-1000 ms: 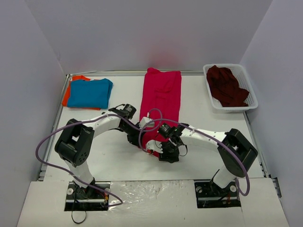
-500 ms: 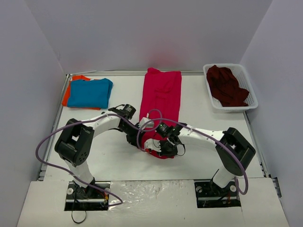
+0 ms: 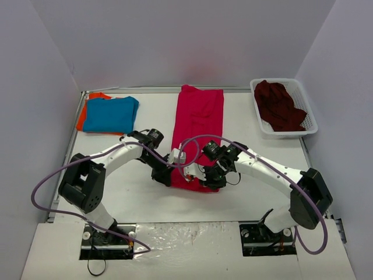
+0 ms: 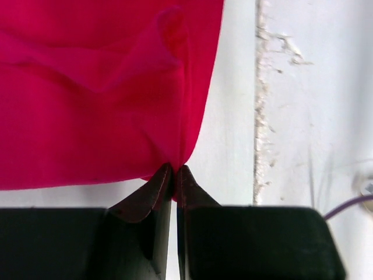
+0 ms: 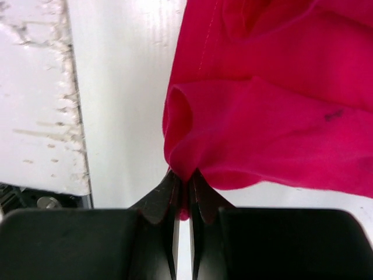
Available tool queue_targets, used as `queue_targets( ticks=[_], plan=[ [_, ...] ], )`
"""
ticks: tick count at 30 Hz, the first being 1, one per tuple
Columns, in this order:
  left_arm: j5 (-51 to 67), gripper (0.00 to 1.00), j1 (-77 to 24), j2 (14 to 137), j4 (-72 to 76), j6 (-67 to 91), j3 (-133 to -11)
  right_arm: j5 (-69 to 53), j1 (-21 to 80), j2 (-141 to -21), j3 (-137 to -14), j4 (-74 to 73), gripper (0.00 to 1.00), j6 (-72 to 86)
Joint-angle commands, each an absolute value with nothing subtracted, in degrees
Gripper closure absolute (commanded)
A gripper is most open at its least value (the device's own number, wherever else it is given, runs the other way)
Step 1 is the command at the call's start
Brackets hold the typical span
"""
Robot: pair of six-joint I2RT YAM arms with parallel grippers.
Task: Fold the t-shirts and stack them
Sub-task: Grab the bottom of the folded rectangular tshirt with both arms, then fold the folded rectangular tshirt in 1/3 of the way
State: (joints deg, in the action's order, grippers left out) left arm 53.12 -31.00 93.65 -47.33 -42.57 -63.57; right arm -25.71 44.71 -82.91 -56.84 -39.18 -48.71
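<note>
The crimson-pink t-shirt lies as a long strip down the middle of the table, its far end at the back edge. My left gripper is shut on its near left corner, and the left wrist view shows the fingertips pinching the cloth. My right gripper is shut on the near right corner; a fold of cloth bunches between its fingertips. At back left the blue t-shirt lies folded on the orange one. The dark maroon t-shirt is crumpled in the basket.
A white mesh basket stands at the back right corner. Grey walls close in the table on three sides. Purple cables loop from both arms. A rough seam runs along the table near the front edge.
My right gripper has closed on the near right corner of the crimson-pink t-shirt. Its arm has swung outward to the right. The left gripper keeps its hold and has shifted slightly.
</note>
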Motion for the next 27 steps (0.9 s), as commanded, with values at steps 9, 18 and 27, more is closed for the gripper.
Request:
queue_targets(
  ticks=[9, 18, 27],
  plan=[
    [60.82, 0.97, -31.03, 91.23, -66.44, -61.70, -68.38, -30.41, 41.75, -76.20, -62.14, -54.31, 1.00, -53.44],
    [60.91, 0.98, -30.94, 89.47, -68.03, -62.06, -69.52, -31.47, 40.69, -77.43, -64.25, -55.55, 1.00, -54.32],
    [53.36, 0.98, -30.94, 91.23, -58.28, -48.78, -74.26, -28.83, 40.08, -81.21, -66.09, -53.00, 1.00, -54.14]
  ],
)
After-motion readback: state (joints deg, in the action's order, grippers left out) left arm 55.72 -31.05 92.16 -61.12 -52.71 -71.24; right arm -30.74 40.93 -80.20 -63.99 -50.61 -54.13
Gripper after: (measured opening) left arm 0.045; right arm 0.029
